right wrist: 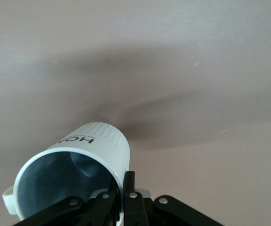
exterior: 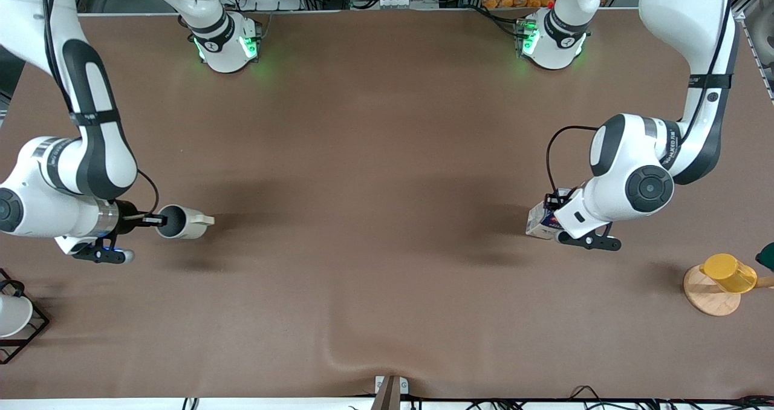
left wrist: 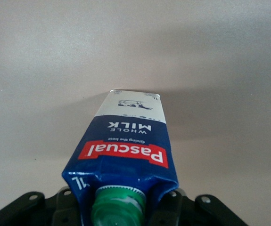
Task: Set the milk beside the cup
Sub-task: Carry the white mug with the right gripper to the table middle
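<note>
The left gripper [exterior: 559, 211], at the frame's right, is clamping the milk [exterior: 540, 219]; the right gripper [exterior: 158, 220], at the frame's left, is pinching the cup [exterior: 181, 222] by its rim above the table [exterior: 375, 216].

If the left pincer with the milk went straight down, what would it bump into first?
Probably just the bare brown table. The left pincer holds the milk, and the left wrist view shows nothing but tabletop under the carton.
</note>
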`<control>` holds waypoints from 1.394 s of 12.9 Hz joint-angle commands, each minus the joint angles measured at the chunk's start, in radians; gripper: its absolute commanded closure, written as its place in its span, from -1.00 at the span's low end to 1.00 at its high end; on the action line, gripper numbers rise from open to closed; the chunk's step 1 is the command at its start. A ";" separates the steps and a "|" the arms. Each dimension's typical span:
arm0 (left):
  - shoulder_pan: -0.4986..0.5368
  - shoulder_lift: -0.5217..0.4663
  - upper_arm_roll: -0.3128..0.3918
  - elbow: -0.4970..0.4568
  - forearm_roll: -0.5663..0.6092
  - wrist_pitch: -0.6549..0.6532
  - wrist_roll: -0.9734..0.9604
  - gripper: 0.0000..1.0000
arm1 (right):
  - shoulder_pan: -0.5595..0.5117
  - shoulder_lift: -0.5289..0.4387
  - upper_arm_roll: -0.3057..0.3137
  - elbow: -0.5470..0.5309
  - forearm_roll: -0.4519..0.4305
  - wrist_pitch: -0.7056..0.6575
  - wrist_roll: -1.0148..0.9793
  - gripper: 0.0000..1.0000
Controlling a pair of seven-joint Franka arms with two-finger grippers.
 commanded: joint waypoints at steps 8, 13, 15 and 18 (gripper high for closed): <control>0.011 -0.029 -0.003 0.116 -0.003 -0.003 -0.047 1.00 | 0.453 0.105 -0.003 0.281 0.127 -0.039 0.887 1.00; 0.000 -0.029 -0.004 0.115 -0.003 -0.005 -0.075 1.00 | 0.583 0.226 -0.005 0.370 0.127 0.117 1.118 1.00; 0.000 -0.028 -0.004 0.115 -0.003 -0.005 -0.077 1.00 | 0.628 0.260 -0.005 0.372 0.127 0.195 1.175 1.00; 0.000 -0.028 -0.004 0.115 -0.003 -0.005 -0.077 1.00 | 0.681 0.320 -0.005 0.370 0.125 0.287 1.218 1.00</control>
